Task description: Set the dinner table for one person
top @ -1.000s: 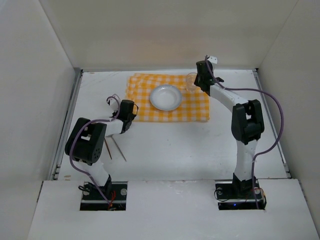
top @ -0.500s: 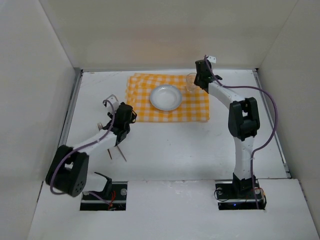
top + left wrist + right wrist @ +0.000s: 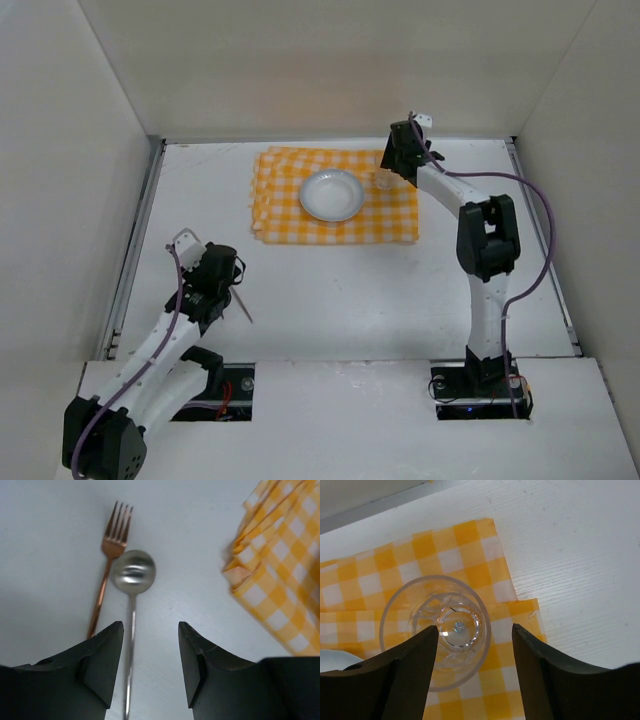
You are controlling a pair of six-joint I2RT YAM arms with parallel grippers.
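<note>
Plate and glass sit on the checked cloth, top centre. Fork and spoon lie unplaced, lower left. Left gripper and right gripper are spread, grasping nothing.

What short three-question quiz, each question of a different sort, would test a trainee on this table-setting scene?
1. True or false: the glass stands on the checked cloth.
2. What lies right beside the fork on the dinner table? A. spoon B. knife C. plate
3. Which gripper hangs open above the cutlery?

Key: 1. True. 2. A. 3. The left gripper.
</note>
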